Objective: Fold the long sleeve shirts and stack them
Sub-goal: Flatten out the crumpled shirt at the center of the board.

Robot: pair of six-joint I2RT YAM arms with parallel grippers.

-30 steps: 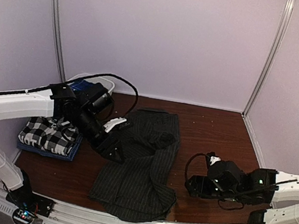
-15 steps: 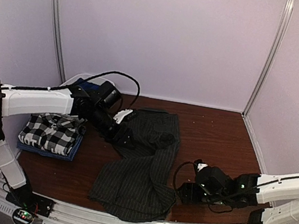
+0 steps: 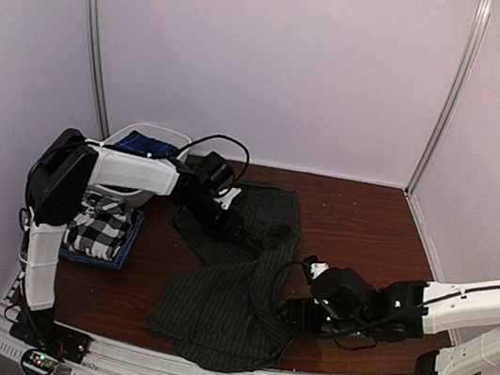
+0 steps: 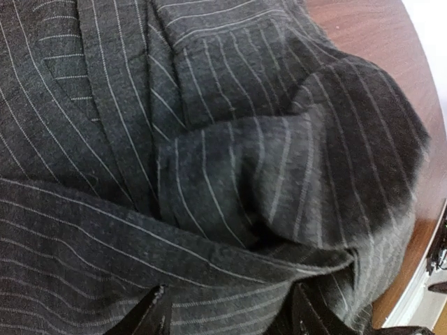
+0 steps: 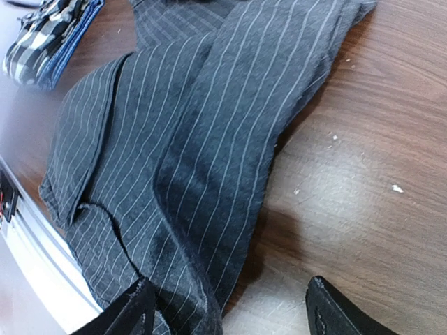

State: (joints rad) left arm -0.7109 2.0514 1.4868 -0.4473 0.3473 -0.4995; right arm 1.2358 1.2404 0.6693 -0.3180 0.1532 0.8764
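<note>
Checked shirt [image 3: 99, 226]: overhead, right wrist only

The top external camera sits high above and behind the arm bases. It looks down and forward over the whole table [image 3: 360, 214] from well away, and the pinstriped shirt [image 3: 221, 307] lies low in the middle of its view. The left wrist camera hangs very close over the far part of that shirt, facing down, so cloth fills nearly all its frame. The right wrist camera sits low, just beside the shirt's right edge. It looks slantwise across the shirt toward the checked shirt [image 5: 31, 31] beyond it. All three views share the pinstriped shirt. The top and right wrist views also share the checked one.
</note>
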